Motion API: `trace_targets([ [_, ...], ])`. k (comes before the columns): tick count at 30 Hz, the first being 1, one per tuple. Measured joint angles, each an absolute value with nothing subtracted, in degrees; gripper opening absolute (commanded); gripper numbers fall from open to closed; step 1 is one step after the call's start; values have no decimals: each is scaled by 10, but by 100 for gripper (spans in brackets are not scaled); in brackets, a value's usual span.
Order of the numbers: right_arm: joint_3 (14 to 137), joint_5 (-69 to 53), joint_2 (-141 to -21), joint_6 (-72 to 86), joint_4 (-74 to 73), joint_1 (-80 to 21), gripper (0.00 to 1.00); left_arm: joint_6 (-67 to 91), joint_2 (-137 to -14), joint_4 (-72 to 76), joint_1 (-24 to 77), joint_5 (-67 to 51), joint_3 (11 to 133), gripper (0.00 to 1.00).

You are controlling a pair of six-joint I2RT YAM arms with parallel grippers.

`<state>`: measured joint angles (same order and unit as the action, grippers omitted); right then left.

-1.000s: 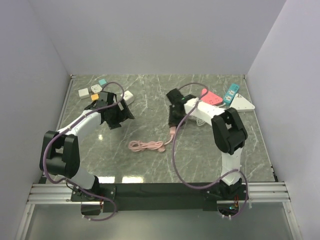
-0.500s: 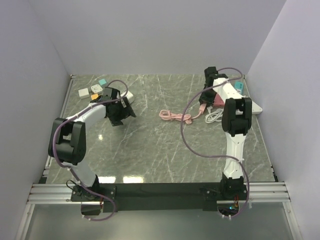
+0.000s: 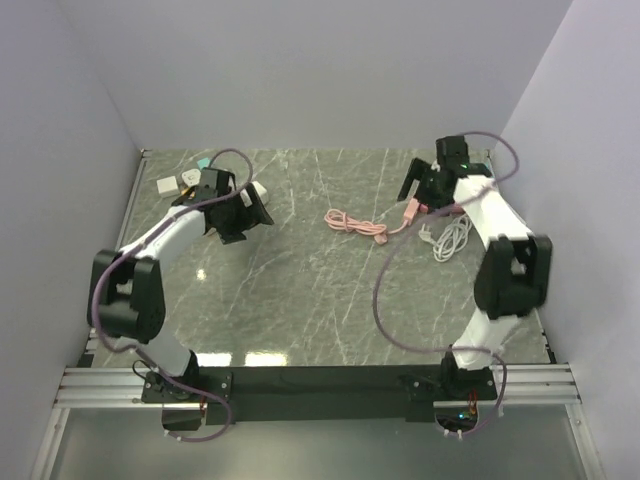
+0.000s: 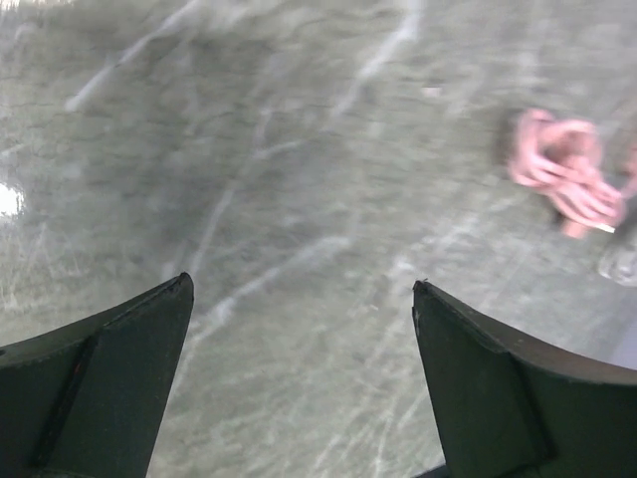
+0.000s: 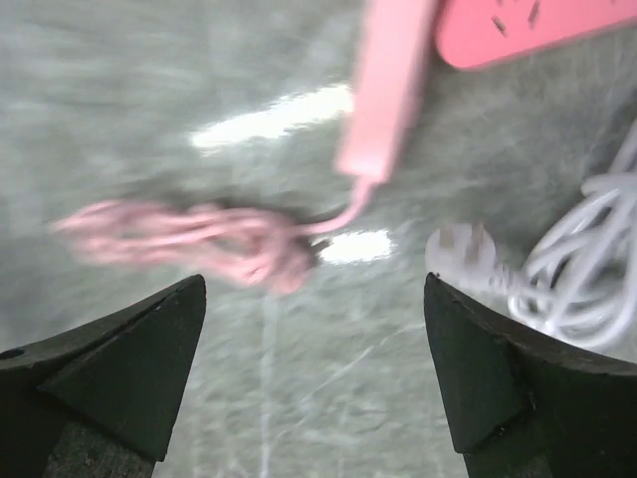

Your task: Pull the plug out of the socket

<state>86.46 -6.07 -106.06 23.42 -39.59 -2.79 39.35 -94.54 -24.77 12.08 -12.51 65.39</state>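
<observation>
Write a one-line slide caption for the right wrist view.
Open right gripper over marble table: coiled pink cable ahead, white cable at right, pink power strip at top.

right claw (image 3: pixel 414 192) swung right, pink cable (image 3: pixel 356 222) dragged

White links (image 3: pixel 170 232), black joints (image 3: pixel 510 275), purple cables (image 3: pixel 375 296), seemingly black fingers (image 4: pixel 90 398).

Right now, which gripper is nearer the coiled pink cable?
Right. The right gripper is close by the coiled pink cable, just to its right; the left gripper is farther off, on its left side.
</observation>
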Motion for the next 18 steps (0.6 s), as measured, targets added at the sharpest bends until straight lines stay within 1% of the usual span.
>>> trace_targets([
  [8,741,-120,-708,231,-318,-32,98,381,-771,-243,121,-143,653,100],
  [13,625,-146,-531,231,-316,-32,98,369,-667,-239,121,-141,642,99],
  [18,553,-139,-379,245,-329,-32,99,357,-581,-237,121,-130,612,100],
])
